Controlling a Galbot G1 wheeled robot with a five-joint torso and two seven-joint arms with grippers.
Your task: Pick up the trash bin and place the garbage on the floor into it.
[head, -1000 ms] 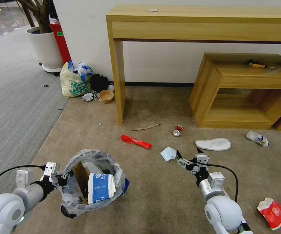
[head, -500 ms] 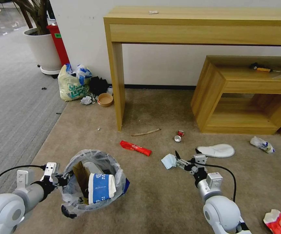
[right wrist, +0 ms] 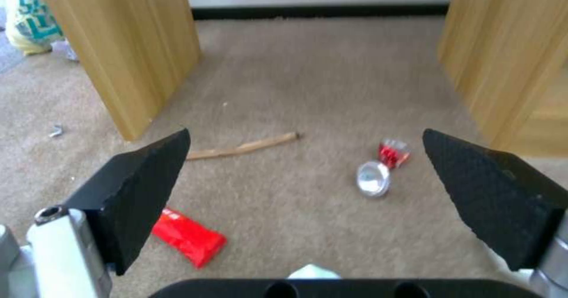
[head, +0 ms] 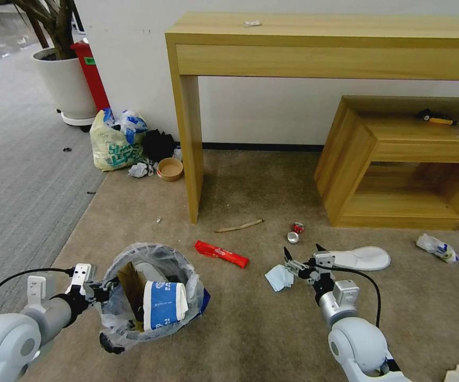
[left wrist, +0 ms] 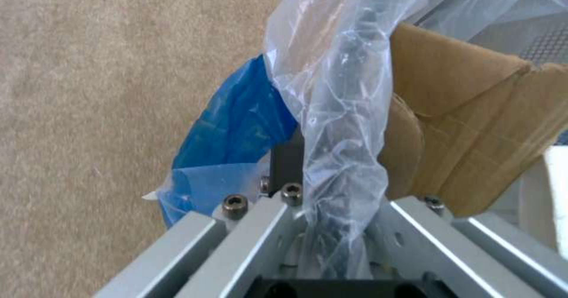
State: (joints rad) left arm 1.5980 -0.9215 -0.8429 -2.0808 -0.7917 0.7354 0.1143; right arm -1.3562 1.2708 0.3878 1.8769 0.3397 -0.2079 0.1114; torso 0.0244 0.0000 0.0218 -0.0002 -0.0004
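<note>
Left pincer clenched on the plastic-lined rim of the trash bin, held above the floor. Red wrapper just beyond. Right pincer spread wide over a light-blue face mask, near the crushed can.

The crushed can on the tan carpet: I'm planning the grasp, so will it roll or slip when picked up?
The small crushed silver-and-red can looks dented, so probably won't roll far. Likely light; its smooth metal may slip between the open right hand pads.
</note>
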